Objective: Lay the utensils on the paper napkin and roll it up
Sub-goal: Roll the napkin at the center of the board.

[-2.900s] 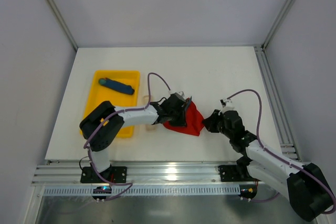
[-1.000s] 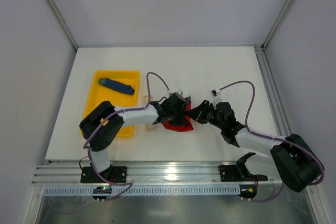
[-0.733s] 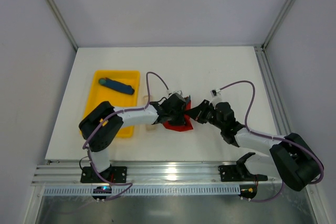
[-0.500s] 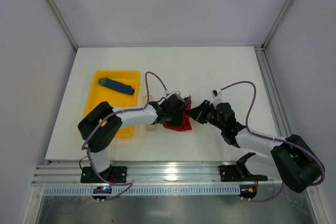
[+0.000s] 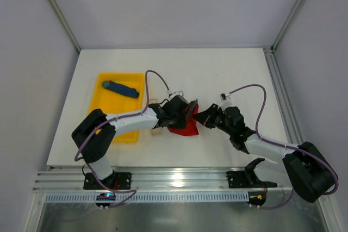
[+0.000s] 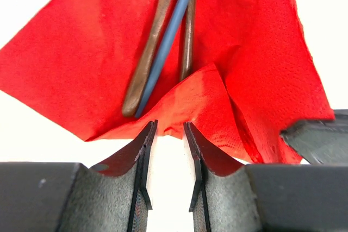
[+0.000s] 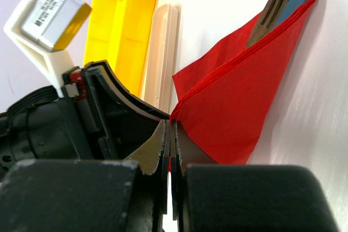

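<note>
The red paper napkin lies crumpled mid-table, one flap folded up over itself. On it rest the utensils: two slim brown wooden pieces with a blue stick between them; a brown fork tip pokes out of the fold. My left gripper stands slightly open at the napkin's near edge, only bare table between its fingers. My right gripper is shut on a corner of the napkin, right against the left gripper. From above the two grippers meet over the napkin.
A yellow tray sits at the left with a blue, teal-ended object in it. A pale beige flat piece lies between tray and napkin. Aluminium rails border the table's right and near edges.
The right gripper came left, took the napkin's corner and folded it over. In the last second the left jaws have parted a little and the left elbow has swung outward.
</note>
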You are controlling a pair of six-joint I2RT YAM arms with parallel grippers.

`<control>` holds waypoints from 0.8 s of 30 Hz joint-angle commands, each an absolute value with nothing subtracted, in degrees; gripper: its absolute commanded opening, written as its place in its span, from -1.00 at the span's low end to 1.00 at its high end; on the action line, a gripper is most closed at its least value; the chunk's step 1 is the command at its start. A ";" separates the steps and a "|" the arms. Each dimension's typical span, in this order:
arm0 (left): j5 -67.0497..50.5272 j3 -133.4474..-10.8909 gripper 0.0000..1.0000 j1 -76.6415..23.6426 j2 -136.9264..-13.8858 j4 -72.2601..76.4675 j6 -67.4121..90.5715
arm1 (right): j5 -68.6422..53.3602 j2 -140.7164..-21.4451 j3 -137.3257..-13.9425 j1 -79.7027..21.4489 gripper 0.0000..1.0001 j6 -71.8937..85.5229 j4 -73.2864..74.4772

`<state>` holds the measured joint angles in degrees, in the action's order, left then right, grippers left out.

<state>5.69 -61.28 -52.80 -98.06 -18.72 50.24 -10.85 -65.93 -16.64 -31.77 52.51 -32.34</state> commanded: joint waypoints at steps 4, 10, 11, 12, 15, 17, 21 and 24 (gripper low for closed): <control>8.70 -61.18 -0.43 -50.72 -95.45 -21.71 48.43 | -10.55 -67.50 -18.54 -31.99 -0.92 50.45 -34.19; 8.53 -59.94 -0.45 -48.87 -95.19 -21.97 48.52 | -11.42 -69.34 -20.39 -31.99 -0.92 50.19 -34.37; 8.18 -59.94 -0.45 -48.87 -95.27 -21.97 48.34 | -11.43 -69.52 -20.48 -31.91 -0.92 50.19 -34.45; 7.83 -59.94 -0.46 -48.87 -95.01 -21.80 48.08 | -11.43 -69.61 -20.65 -31.99 -0.92 50.19 -34.45; 6.60 -58.89 -0.49 -48.87 -93.87 -20.75 47.73 | -11.43 -69.52 -20.65 -31.91 -0.92 50.36 -34.37; 5.98 -58.27 -0.50 -48.87 -93.17 -20.74 47.72 | -11.34 -69.35 -20.57 -31.99 -0.92 50.27 -34.10; 3.61 -56.43 -0.51 -48.96 -90.97 -18.65 47.73 | -11.25 -68.82 -20.22 -32.08 -0.92 50.36 -33.75; 2.29 -55.90 -0.55 -48.96 -91.40 -17.58 47.90 | -11.34 -69.43 -20.48 -32.08 -0.92 50.19 -33.84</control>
